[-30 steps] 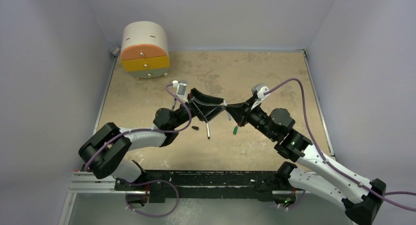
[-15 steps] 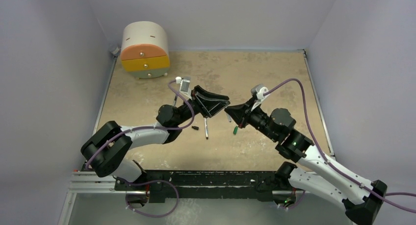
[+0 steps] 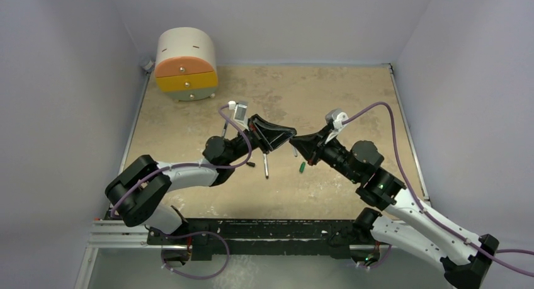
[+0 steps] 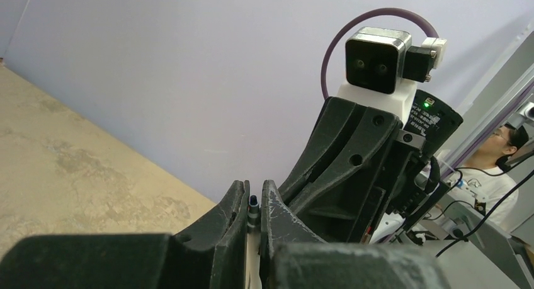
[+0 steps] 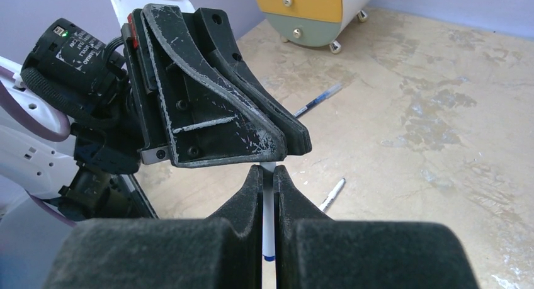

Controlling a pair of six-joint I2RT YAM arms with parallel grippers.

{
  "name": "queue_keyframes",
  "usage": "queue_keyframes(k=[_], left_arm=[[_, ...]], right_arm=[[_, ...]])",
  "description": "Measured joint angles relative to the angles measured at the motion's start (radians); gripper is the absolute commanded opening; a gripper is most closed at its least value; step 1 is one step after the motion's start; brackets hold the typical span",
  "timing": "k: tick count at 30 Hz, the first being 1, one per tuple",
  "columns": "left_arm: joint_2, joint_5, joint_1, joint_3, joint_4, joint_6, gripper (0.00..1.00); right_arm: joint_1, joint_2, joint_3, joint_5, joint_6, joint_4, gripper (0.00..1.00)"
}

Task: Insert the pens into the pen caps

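Jaws of right gripper (image 5: 268, 175) pinching slim white stick pen (image 5: 269, 235), long axis aiming at left gripper (image 4: 254, 193); its jaws clamping thin dark-tipped piece (image 4: 253, 207), tips nearly meeting.

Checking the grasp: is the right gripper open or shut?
Shut on a pen: in the right wrist view the right gripper has its fingers pressed on both sides of the white barrel.

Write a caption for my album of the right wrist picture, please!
Right hand pinches a thin white pen, its end reaching the left hand, over the tan table.
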Motion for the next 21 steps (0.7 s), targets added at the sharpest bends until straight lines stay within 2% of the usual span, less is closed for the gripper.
queue_keyframes(k=[1,3,5,7,9,11,14,19,21], left_arm=[[0.0,-0.002,0.0,0.0,0.002,-0.001,0.0],[0.0,-0.007,0.0,-0.001,0.003,-0.001,0.0],[-0.002,-0.011,-0.001,-0.001,0.002,-0.002,0.0],[-0.008,-0.018,-0.002,-0.001,0.004,-0.001,0.0],[-0.016,-0.023,-0.002,-0.001,0.005,-0.001,0.0],[-0.025,-0.03,-0.002,-0.001,0.005,0.0,0.0],[-0.028,-0.037,-0.002,0.0,0.005,0.0,0.0],[-0.028,-0.048,-0.002,0.0,-0.017,0.004,0.0],[-0.028,-0.05,-0.002,0.0,-0.021,0.003,0.0]], right_arm=[[0.0,0.0,0.0,-0.001,0.0,0.0,0.03],[0.0,0.0,0.0,-0.002,0.0,0.0,0.25],[0.0,0.0,0.0,-0.006,0.002,0.001,0.38],[0.0,0.0,0.0,-0.012,0.002,0.001,0.43],[0.0,0.0,0.0,-0.013,-0.002,0.0,0.44],[0.0,0.005,0.0,-0.013,-0.006,0.0,0.41],[0.0,0.023,0.002,-0.012,-0.009,-0.002,0.3],[0.003,0.033,0.002,-0.018,-0.01,-0.009,0.0],[0.005,0.033,0.002,-0.018,-0.016,-0.012,0.0]])
